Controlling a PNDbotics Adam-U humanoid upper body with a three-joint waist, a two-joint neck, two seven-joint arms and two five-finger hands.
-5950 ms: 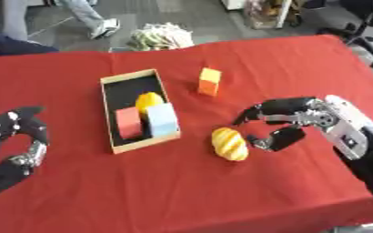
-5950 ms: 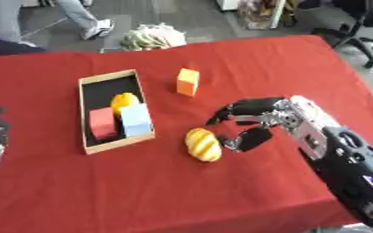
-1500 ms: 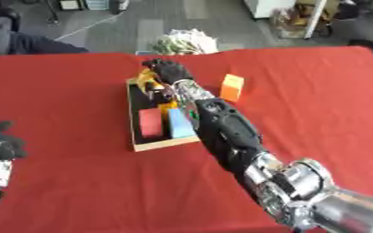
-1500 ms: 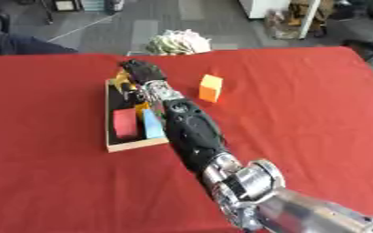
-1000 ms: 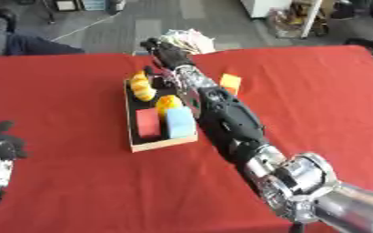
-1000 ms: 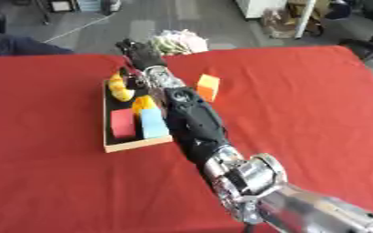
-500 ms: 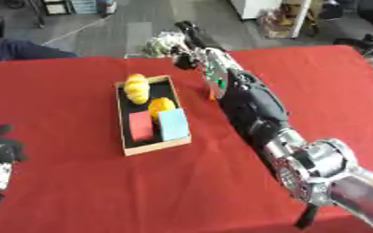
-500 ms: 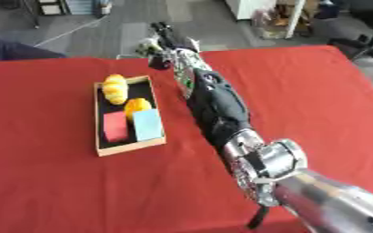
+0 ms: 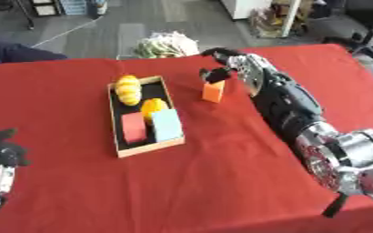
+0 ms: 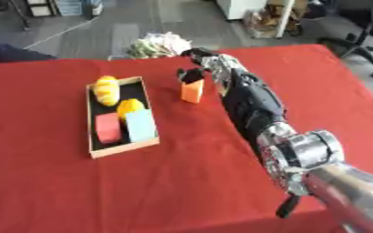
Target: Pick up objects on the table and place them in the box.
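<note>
Left eye view is showing the robot's right arm stretching far across the red table (image 9: pixel 221 182) toward its far edge; the right hand (image 9: pixel 225 63) is hovering at the top of an orange block (image 9: pixel 214 90), its dark fingers (image 9: pixel 214 75) curling down toward the block's upper end; whether they are touching it or pinching it I cannot tell. The orange block is standing upright on the cloth, just beside the right wall of the wooden box (image 9: pixel 139 147), apart from it and nearer the table's far edge than its near one. The box is lying left of the table's middle, its long side running away from the robot; inside, a yellow bread-like item (image 9: pixel 128 89) is sitting at the far end, an orange rounded item (image 9: pixel 152 107) is resting at the middle, and a red block (image 9: pixel 133 128) and a light blue block (image 9: pixel 167 124) are lying side by side at the near end. The left hand (image 9: pixel 0 157) is hovering at the lower left corner, fingers relaxed and spread, holding nothing.
</note>
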